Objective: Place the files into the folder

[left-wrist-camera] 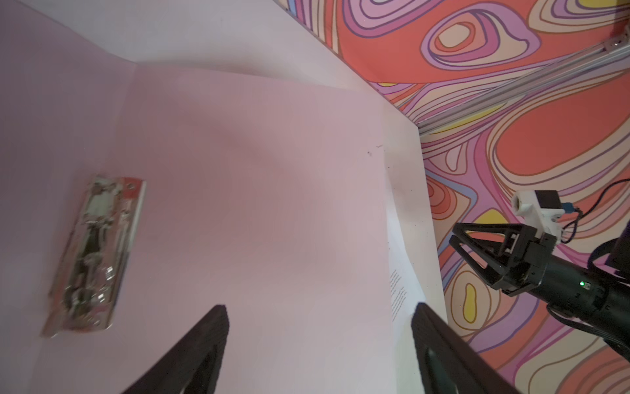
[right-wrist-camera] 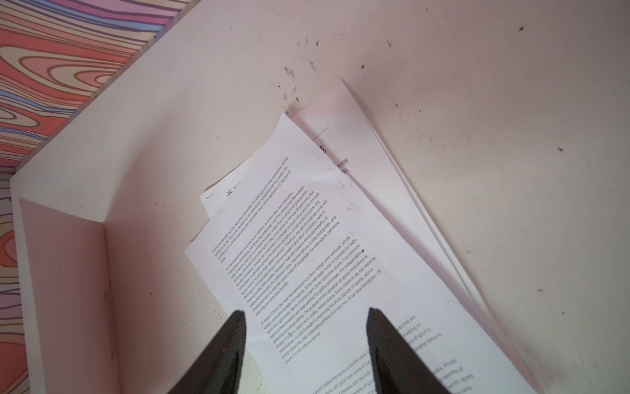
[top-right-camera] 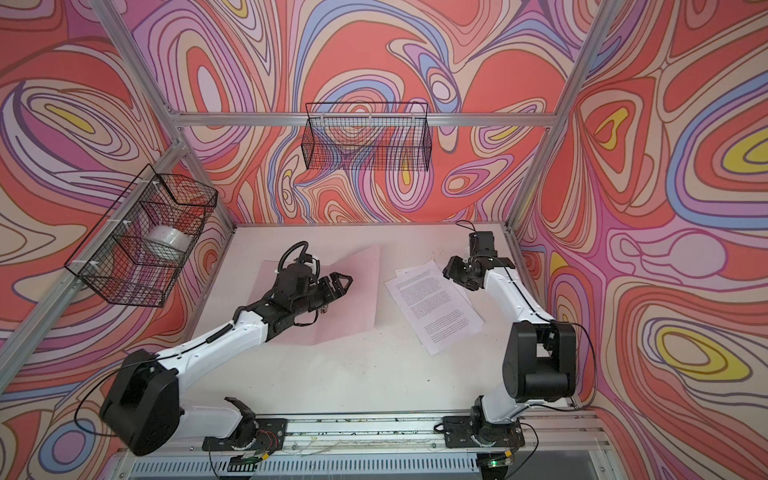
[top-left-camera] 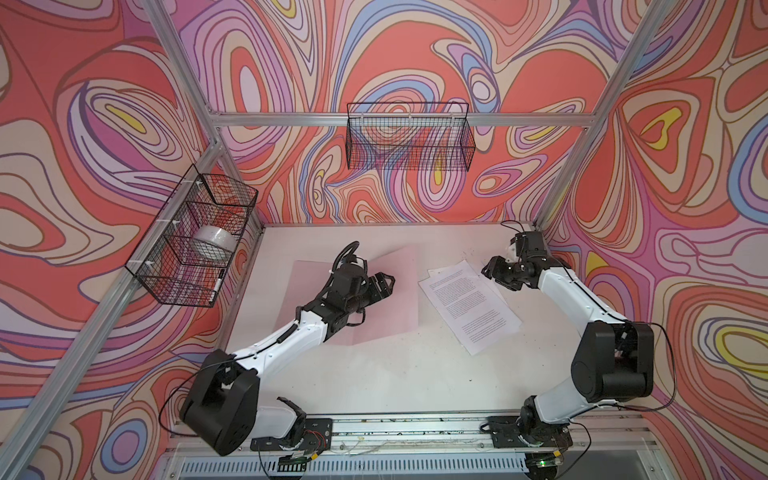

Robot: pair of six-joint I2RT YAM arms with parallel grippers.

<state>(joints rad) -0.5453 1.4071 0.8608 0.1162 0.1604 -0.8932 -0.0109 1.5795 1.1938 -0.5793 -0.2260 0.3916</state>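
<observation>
while left end effector hangs apart over folder — right end effector apart, tilted toward files.

We've got twin arms here, the left arm and the right arm, both in glossy white shells dotted with small screws, broken up by chunky matte-black joint housings. Thin black cables trail off each shoulder, and a ribbed black hose crowns the left wrist. On the right gripper we spot black open-framed triangular fingers with ribbed faces, a white camera block and a tiny green light.
</observation>
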